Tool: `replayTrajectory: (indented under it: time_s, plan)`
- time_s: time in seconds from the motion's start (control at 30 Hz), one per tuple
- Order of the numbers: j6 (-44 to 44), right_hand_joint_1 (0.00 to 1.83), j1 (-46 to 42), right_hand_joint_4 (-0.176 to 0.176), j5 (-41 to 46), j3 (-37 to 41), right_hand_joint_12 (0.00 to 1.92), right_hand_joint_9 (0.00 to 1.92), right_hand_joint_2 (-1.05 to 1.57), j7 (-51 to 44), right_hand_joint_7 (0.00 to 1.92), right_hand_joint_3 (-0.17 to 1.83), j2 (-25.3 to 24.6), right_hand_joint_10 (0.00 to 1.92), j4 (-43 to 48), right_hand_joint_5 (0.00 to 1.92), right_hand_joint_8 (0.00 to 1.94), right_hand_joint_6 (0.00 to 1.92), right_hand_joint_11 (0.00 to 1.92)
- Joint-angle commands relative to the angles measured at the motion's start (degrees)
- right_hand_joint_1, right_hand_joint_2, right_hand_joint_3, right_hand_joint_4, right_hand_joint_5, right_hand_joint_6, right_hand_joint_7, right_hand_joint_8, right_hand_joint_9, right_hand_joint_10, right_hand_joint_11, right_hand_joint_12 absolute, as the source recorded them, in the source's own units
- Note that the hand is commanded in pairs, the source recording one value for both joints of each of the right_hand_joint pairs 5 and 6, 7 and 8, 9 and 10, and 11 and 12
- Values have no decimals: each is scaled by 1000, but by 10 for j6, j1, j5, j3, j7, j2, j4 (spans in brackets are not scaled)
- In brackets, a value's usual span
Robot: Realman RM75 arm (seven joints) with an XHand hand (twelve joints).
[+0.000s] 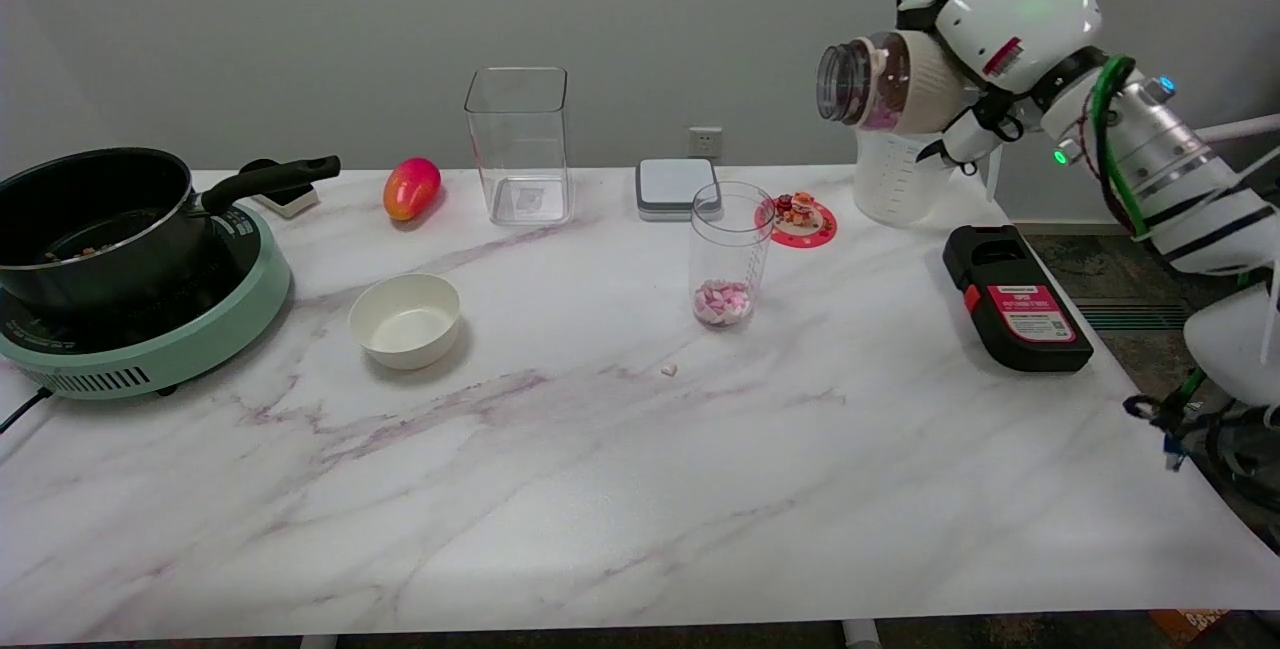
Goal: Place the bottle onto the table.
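Note:
A clear bottle (880, 81) with a pale label and pink pieces inside is held in the air at the upper right, lying almost level with its open mouth toward the left. My right hand (985, 24) grips it around the body, well above the marble table (600, 489). The bottle hangs over the table's far right part, in front of the top of a translucent measuring jug (890, 184). Much of the bottle's rear end is hidden by the hand.
A clear tumbler (728, 254) with pink and white pieces stands mid-table, a crumb (669, 368) in front of it. Also here: a black device (1015, 299), red coaster (803, 221), grey-white box (677, 186), tall clear container (519, 144), mango (411, 188), white bowl (405, 320), pot (95, 224) on green cooker (150, 349).

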State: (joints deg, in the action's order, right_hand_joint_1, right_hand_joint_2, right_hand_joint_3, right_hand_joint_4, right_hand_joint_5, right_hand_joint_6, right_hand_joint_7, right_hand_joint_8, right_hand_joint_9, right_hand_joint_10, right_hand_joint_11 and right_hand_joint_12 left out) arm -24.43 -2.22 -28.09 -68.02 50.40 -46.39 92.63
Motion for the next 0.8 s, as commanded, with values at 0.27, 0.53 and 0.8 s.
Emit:
replayTrajectory:
  time_s: [0.27, 0.53, 0.8]
  plan:
    - [-13, 1232, -148, 0, 397, 70, 1581, 1767, 1571, -256, 1920, 281, -154, 1767, 51, 1920, 1920, 1920, 1581]
    - [-102, 1235, -155, 0, 553, 15, 1581, 1766, 1571, -322, 1919, 283, -160, 1766, 10, 1920, 1919, 1920, 1581]
    - [-204, 1235, -148, 0, 688, -101, 1580, 1762, 1571, -373, 1916, 285, -157, 1762, -32, 1920, 1916, 1920, 1580]
